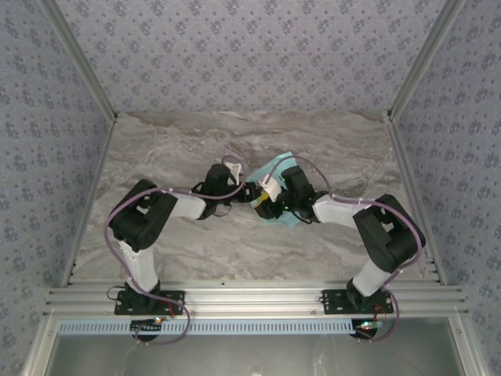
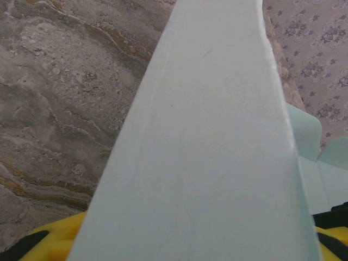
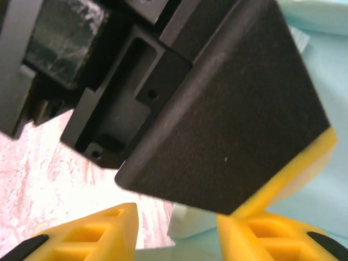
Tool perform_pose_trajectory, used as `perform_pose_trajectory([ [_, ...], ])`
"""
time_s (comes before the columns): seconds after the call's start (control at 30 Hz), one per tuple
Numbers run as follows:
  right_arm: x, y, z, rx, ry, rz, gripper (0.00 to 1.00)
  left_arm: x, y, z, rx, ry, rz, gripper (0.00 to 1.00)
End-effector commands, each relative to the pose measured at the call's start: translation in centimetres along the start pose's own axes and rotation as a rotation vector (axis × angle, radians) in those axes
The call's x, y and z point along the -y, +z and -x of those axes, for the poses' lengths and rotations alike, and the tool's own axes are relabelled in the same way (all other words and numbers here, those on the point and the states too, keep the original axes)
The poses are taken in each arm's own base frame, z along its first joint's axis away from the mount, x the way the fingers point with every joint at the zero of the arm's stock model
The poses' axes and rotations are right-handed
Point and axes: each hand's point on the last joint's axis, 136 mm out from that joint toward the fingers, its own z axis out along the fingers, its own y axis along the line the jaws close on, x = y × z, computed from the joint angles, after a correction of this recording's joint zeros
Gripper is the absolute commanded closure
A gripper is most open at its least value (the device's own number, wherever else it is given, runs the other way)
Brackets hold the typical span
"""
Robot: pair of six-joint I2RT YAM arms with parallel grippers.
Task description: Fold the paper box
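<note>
1. The paper box (image 1: 275, 167), a thin light aqua-blue card with flaps, lay near the middle of the grey and brown marble-look table (image 1: 172, 149), right where the two arms met.
2. The left gripper (image 1: 252, 192) reached in from the left and was at the box's left edge.
3. In the left wrist view, a wide, plain panel of the paper box (image 2: 206, 152) rose up between the yellow fingers (image 2: 46, 240). It stretched from one finger across to the other.
4. The left jaws were partly apart. I could not tell if they squeezed the panel or only sat beside it.
5. The right gripper (image 1: 264, 205) came in from the right, just beside the left gripper and low over the box.
6. In the right wrist view, its two yellow fingers (image 3: 89, 234) stood apart, and bare table showed in the gap.
7. A small corner of the card (image 3: 190, 231) lay next to one finger, but the other finger did not touch it. This hand was let go and held nothing.
8. A black finger (image 3: 228, 130) with a yellow end, part of the left gripper, sat very close in front of the right wrist camera.
</note>
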Motion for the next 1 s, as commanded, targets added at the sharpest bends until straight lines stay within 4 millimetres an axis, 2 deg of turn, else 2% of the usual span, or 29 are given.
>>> perform_pose_trajectory([
  [0.0,0.9,0.6,0.0,-0.028,0.01,-0.045,0.62,0.4,0.7,-0.4,-0.03,-0.036,-0.011,0.59],
  [0.43,1.0,1.5,-0.4,-0.019,0.031,-0.039,0.79,0.6,0.9,-0.7,-0.023,-0.075,-0.028,0.58],
  [0.67,1.2,1.2,-1.0,-0.024,0.029,-0.021,0.88,1.2,0.0,0.0,0.006,-0.061,-0.064,0.46],
  [0.97,0.7,1.2,-2.1,-0.043,-0.028,0.034,0.9,1.5,-2.5,1.9,0.062,-0.067,-0.121,0.27],
])
